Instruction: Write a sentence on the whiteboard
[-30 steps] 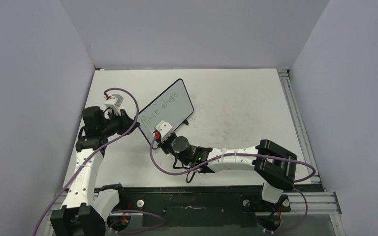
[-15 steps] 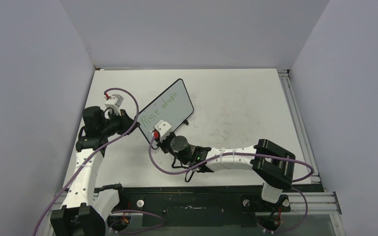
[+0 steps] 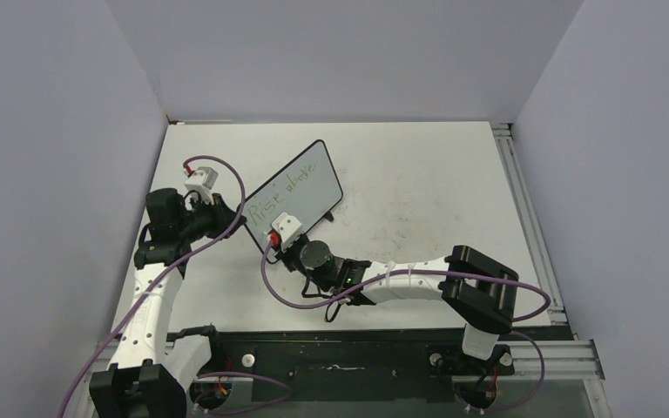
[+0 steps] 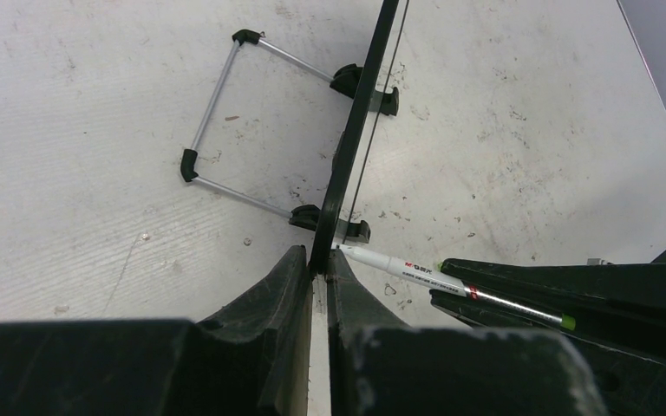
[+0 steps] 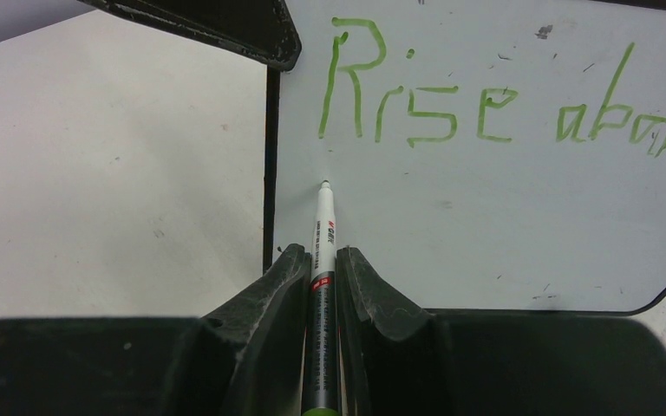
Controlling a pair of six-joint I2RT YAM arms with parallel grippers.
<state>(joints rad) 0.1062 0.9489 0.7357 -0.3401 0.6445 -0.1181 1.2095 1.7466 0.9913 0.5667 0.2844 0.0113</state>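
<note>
The whiteboard (image 3: 300, 187) stands tilted on the table, black-framed, with the sentence (image 3: 286, 193) in green on its face. In the right wrist view the sentence (image 5: 416, 113) reads "Rise abov" as one line on the whiteboard (image 5: 486, 225). My right gripper (image 5: 319, 253) is shut on a white and grey marker (image 5: 323, 225), whose tip is at the board's face just below the "R". My left gripper (image 4: 319, 258) is shut on the whiteboard's black edge (image 4: 360, 113). The marker (image 4: 399, 264) meets the board right beside that grip.
Behind the board, its wire stand (image 4: 217, 130) with black feet rests on the scuffed white tabletop (image 3: 418, 192). Grey walls close in the table on three sides. An aluminium rail (image 3: 523, 209) runs along the right edge.
My right gripper with the marker has crept slightly left along the lower part of the board. The left arm and the board have not moved.
</note>
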